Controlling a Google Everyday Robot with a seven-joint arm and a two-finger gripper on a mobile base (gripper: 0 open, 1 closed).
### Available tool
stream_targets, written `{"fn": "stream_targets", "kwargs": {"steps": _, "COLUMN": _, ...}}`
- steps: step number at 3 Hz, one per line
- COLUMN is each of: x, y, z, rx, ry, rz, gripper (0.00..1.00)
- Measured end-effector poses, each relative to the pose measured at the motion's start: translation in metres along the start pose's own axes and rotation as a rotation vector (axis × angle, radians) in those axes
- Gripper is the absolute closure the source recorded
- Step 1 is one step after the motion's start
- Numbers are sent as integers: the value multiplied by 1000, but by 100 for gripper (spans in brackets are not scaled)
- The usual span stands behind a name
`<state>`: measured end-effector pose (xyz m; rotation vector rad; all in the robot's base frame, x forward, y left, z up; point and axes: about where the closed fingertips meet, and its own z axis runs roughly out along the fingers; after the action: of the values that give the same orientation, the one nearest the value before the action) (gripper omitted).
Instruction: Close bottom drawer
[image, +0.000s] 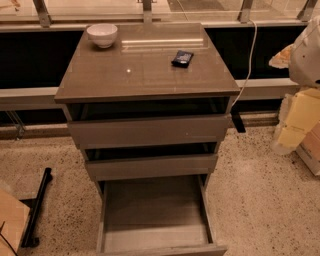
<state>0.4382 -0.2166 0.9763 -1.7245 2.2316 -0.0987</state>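
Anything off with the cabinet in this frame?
Yes: the bottom drawer is pulled far out, its box bare, while the two drawer fronts above sit much further in. Nothing looks spilled; the bowl stands upright on top. The gripper is in view at the right.

Showing grey-brown across the cabinet (145, 70) and the bottom drawer (155, 237), plain grey inside it; gleaming white at the bowl (102, 35); speckling beige and dark over the floor (260, 190).
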Motion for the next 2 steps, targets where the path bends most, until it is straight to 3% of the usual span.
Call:
{"fn": "stream_targets", "kwargs": {"steps": 1, "x": 0, "y": 0, "z": 0, "rx": 0, "ry": 0, "rz": 0, "gripper": 0}}
{"fn": "stream_targets", "kwargs": {"steps": 2, "x": -1, "y": 0, "z": -1, "rx": 6, "ry": -5, "rz": 1, "gripper": 11}}
